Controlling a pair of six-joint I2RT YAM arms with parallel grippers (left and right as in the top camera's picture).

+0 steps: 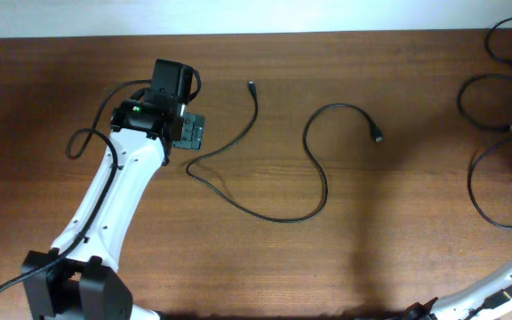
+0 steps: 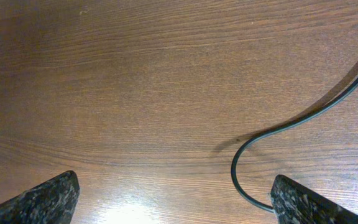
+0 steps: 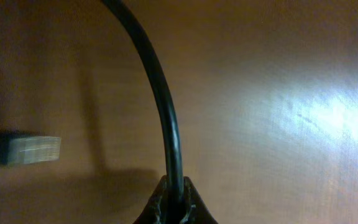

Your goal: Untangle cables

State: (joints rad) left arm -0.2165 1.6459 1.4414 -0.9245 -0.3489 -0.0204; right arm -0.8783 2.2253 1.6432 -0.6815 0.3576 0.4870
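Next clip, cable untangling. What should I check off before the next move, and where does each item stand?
1. Right gripper shut on a cable: ok.
2. Left gripper open: ok.
3. Middle cable free of crossings: ok.
4. Middle cable centred between the left fingers: not ok, it runs close by one finger.
5. Cables at the right edge apart from each other: cannot tell, cut off by the frame.
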